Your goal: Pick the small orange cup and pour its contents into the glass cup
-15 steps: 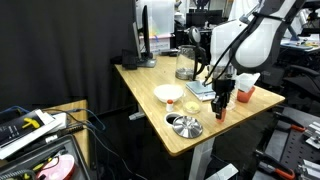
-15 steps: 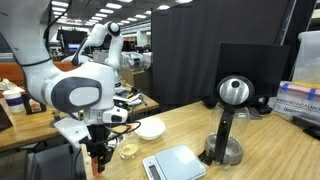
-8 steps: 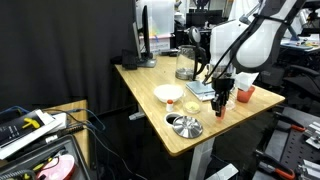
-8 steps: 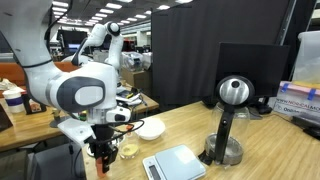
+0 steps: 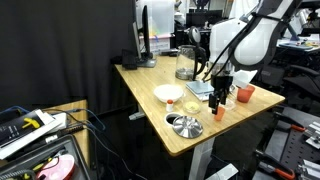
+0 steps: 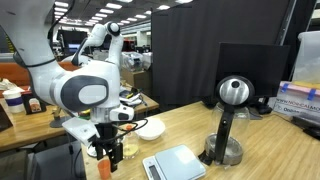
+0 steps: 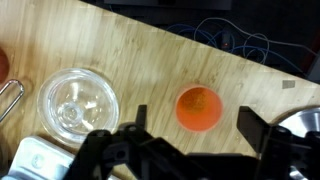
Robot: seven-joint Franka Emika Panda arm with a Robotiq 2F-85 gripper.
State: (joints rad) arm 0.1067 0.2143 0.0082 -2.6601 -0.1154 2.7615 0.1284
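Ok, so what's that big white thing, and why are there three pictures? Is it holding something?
The big white thing is a robot arm. At its end sits a gripper, like two fingers. Two pictures come from cameras standing near the wooden table. The third comes from a camera on the arm's wrist, looking down. There you see the small orange cup between the fingers and the glass cup beside it. An exterior view also shows a white bowl and a bigger orange cup. It holds nothing now: the fingers stand open on either side of the small cup, not touching it.

Wrist view straight down, close; exterior views oblique (sharing table (image 5: 148,84) (image 6: 195,128)).
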